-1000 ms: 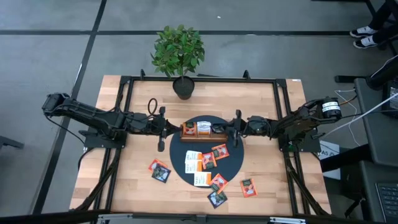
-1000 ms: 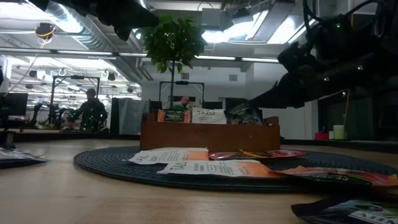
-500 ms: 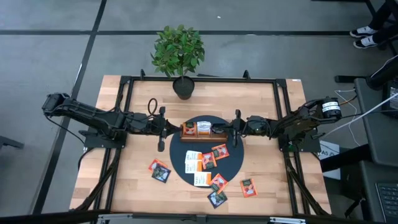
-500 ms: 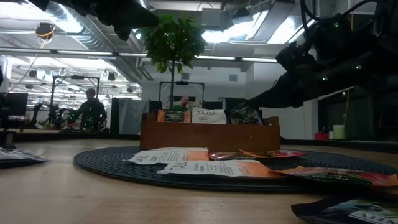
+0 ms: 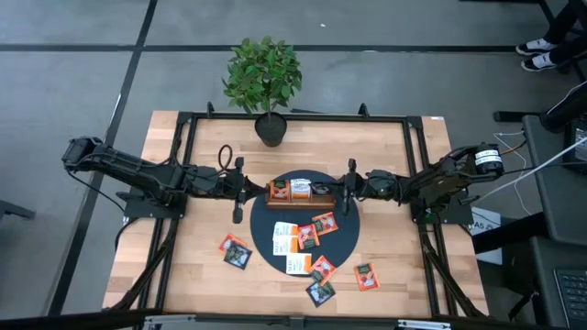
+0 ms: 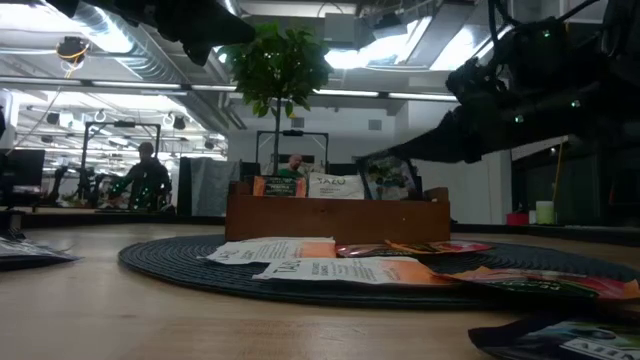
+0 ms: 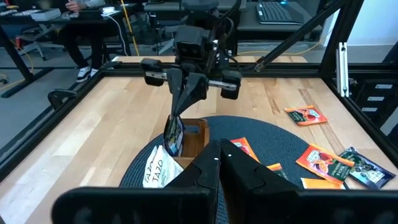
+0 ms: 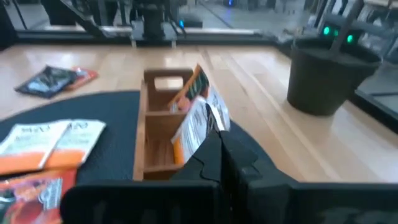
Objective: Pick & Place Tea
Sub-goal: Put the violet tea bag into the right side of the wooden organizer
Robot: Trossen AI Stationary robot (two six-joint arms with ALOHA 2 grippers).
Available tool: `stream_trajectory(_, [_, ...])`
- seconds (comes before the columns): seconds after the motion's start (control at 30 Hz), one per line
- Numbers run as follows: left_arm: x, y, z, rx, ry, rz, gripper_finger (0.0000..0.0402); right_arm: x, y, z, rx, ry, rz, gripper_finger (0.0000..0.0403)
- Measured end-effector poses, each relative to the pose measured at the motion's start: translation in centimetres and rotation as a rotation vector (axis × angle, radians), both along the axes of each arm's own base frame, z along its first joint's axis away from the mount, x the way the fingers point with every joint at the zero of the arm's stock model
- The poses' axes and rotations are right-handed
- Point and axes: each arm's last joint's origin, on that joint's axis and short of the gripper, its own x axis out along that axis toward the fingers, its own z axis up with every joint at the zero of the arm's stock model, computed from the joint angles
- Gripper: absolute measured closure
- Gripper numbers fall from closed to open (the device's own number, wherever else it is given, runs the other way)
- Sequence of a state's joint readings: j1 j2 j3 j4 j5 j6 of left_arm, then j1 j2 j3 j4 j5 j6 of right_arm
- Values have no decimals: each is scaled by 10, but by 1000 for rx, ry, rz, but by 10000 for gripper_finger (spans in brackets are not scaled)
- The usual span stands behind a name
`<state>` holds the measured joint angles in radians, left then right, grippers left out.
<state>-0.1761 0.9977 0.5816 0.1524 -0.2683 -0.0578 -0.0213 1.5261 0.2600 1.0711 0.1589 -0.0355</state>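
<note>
- Over the right-hand end of the wooden tray point(image 5: 300, 192) we record one dark sachet point(image 6: 390, 177), pinched in the right gripper point(image 5: 341, 191); it stands on edge, its flat face turned toward the low camera, slightly tilted, its lower edge at about the tray's rim.
- Right gripper: fingers closed on that sachet, as the left wrist view confirms, where the dark sachet point(image 7: 173, 133) hangs from the fingertips above the tray's end compartment.
- Right arm: stretched low from the table's right side toward the centre, roughly in line with the tray's long axis.
- Left gripper point(image 5: 244, 190): fingers closed, nothing held that we can see, just beside the tray's left end; left arm stretched level from the table's left side.
- Tray: one, long axis running left to right, on the far part of the round dark mat point(image 5: 346, 238); we count two sachets standing in it, one orange point(image 6: 277, 186) and one white point(image 6: 336, 185).
- Loose sachets lying flat, as counted in the high view: about five on the mat, two off its left edge on the table point(image 5: 211, 147), about three near its lower right edge; overlaps make the tally uncertain.
- Potted plant point(image 5: 264, 75): one, at the table's far edge.
</note>
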Motion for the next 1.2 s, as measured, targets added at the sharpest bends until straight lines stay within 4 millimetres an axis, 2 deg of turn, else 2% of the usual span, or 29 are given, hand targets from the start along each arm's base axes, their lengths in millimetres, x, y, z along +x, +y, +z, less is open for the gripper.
stream_trajectory(0.2, [0,0,0,0,1,-1,395,-7,0,-5,23,5,-3,401])
stream_trajectory(0.47, [0,0,0,1,5,-1,397,-21,1,-5,29,-83,-8,402])
stream_trajectory(0.9, [0,0,0,0,-2,-1,398,-20,2,-10,26,-64,3,403])
stream_trajectory(1.2, [0,0,0,-1,-2,0,397,-12,2,-15,-7,-40,10,403])
